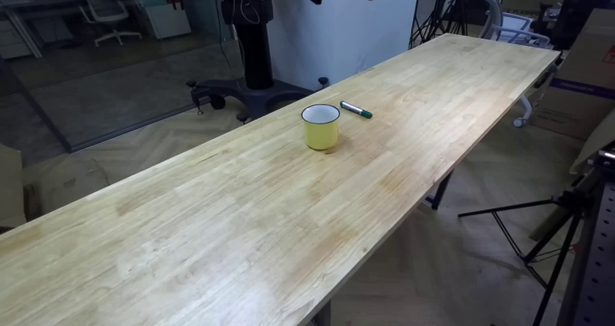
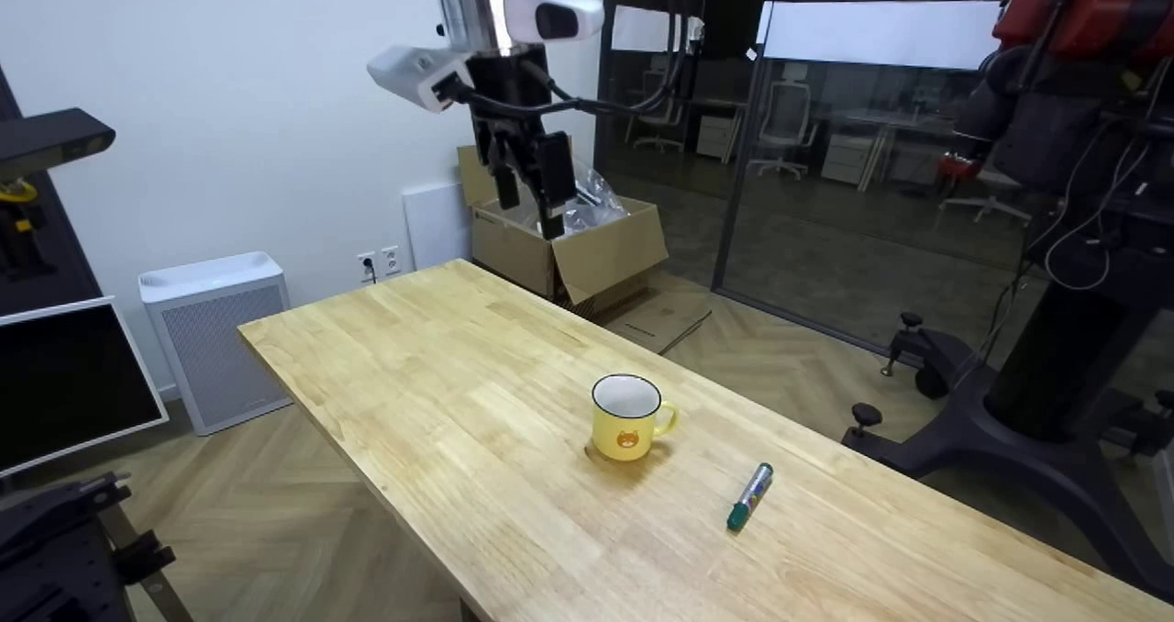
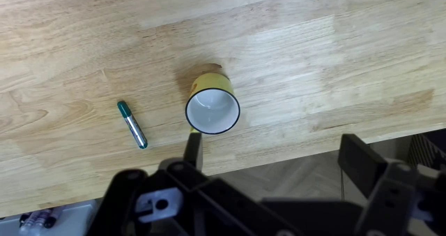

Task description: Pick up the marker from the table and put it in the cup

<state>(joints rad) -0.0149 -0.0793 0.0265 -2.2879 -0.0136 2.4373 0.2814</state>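
The marker (image 1: pixel 356 109) lies flat on the light wood table (image 1: pixel 240 210). It has a green cap and a silvery printed body; it also shows in an exterior view (image 2: pixel 750 496) and the wrist view (image 3: pixel 132 124). The yellow cup (image 1: pixel 321 136) with a white inside and dark rim stands upright beside it, apart from it; it also shows in an exterior view (image 2: pixel 624 434) and the wrist view (image 3: pixel 212 81). My gripper (image 2: pixel 530 207) is open and empty, high above the table. In the wrist view its fingers (image 3: pixel 271 138) are wide apart; one finger partly hides the cup's handle.
An open cardboard box (image 2: pixel 610 255) stands on the floor beyond the table's end. A dark wheeled stand (image 2: pixel 1036 393) is close to the table's long edge. In the wrist view, a light tray with several pens (image 3: pixel 38 218) lies beyond the table edge.
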